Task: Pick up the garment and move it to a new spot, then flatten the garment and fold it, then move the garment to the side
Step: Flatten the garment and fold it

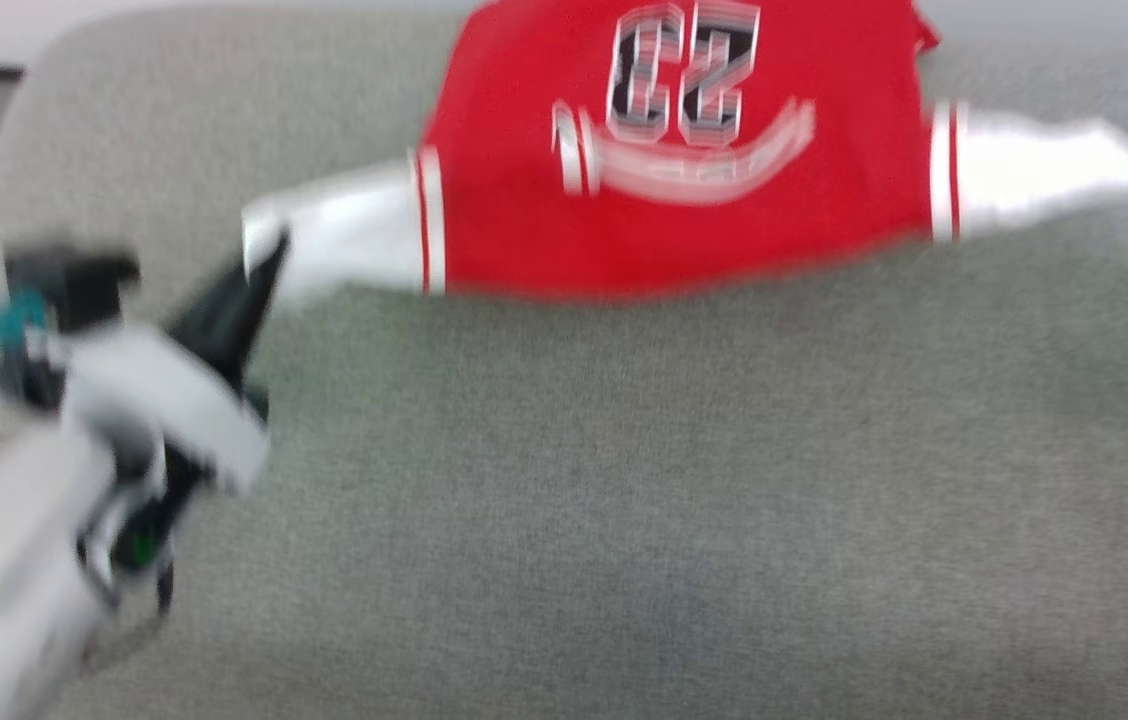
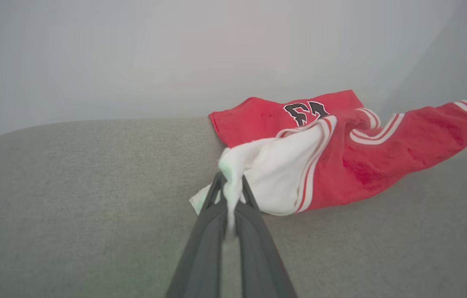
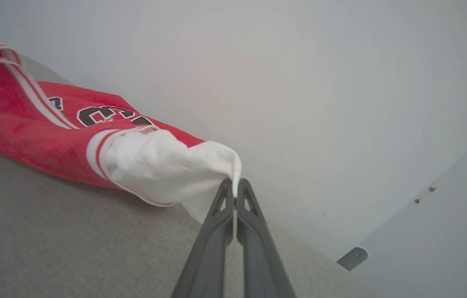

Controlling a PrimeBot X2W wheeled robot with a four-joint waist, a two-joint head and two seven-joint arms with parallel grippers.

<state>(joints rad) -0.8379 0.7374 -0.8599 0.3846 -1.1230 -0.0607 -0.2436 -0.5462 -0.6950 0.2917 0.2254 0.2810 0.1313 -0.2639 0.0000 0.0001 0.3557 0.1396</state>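
Head view blurred, red jersey (image 1: 674, 200) stretched along far edge of grey fabric surface (image 1: 624, 480), left gripper (image 2: 230, 182) pinching one white sleeve tip, right gripper (image 3: 235, 186) pinching the other.

Head view blurred; garment (image 1: 524, 220) top cut off by edge.

Plain indoor room, grey fabric-covered surface (image 1: 684, 480), bare pale wall (image 2: 134, 54)

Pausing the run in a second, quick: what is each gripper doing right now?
Left gripper: closed, holding the jersey by one white sleeve.
Right gripper: closed, holding the other white sleeve.
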